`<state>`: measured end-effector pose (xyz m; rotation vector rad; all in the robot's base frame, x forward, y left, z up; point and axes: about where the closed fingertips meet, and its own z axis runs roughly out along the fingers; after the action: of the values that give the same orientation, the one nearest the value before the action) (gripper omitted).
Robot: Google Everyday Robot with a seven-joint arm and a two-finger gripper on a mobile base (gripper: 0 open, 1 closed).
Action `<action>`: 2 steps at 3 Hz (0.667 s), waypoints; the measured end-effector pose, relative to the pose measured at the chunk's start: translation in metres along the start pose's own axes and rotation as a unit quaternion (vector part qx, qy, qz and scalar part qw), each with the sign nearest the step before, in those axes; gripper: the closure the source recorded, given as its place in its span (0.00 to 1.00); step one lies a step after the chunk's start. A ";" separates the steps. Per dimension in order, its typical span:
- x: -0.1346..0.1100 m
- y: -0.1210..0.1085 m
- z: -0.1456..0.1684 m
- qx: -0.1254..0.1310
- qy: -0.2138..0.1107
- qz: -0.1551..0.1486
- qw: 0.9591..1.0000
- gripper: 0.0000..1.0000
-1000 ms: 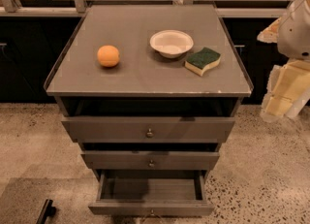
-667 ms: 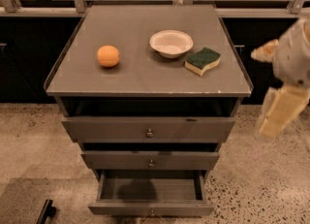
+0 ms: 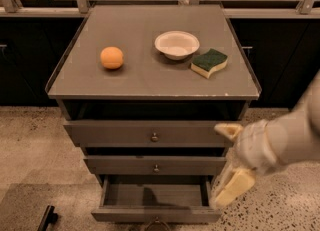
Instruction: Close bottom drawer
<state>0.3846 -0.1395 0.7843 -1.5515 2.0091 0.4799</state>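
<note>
Bottom drawer [image 3: 125, 215]: lowest of three in the cabinet [image 3: 140, 82], pulled well out from the cabinet's face. Dark grey, slim flat front, small round knob at centre.

Handling, as judged: rigid, fairly light, runs on slides. A plain push should send it in with no grasp needed. Best contact is the flat front near the knob, square on, so it doesn't rack.

Gripper [image 3: 230, 160] hangs at the cabinet's right front corner, beside the middle drawer [image 3: 125, 165]. Its fingers are spread and hold nothing. Cannot tell whether the lower finger touches the bottom drawer's side.
</note>
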 end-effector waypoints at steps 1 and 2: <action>0.033 0.041 0.102 -0.058 -0.077 0.052 0.994 0.00; 0.061 0.062 0.143 -0.080 -0.083 0.086 0.990 0.19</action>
<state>0.3433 -0.0856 0.6316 -1.3841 2.0237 0.8298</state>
